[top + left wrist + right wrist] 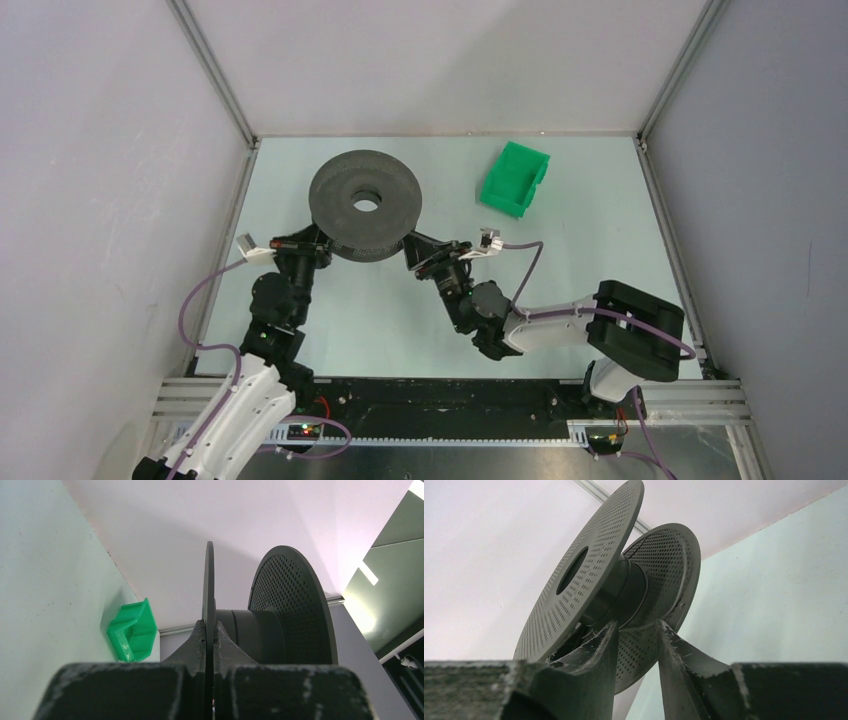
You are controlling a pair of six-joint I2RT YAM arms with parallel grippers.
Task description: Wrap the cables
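Where any cables lie, which way their length runs, and how they sit relative to the fingers cannot be told from the three views. In the right wrist view the slot between the reel's two discs, next to the hub, is in deep shadow.

The black reel [365, 205] sits over the far-left part of the pale green table [600, 250], near the back wall. Its centre hole faces up toward the top camera. The left wall and its metal rail [215, 80] run close beside the left arm, which leaves little room on that side. Bare tabletop shows between the reel and the green bin [515, 178], and more to the right, out to the right wall. The bin stands near the back edge, well apart from both grippers.

The left gripper [322, 240] meets the reel's near-left rim. In its wrist view the fingers [197, 640] are pressed together on the thin edge of one perforated disc. The right gripper [418, 246] reaches the near-right rim with its fingers [599, 650] spread. Part of the perforated disc shows in the gap between them, and whether either pad touches it cannot be told.
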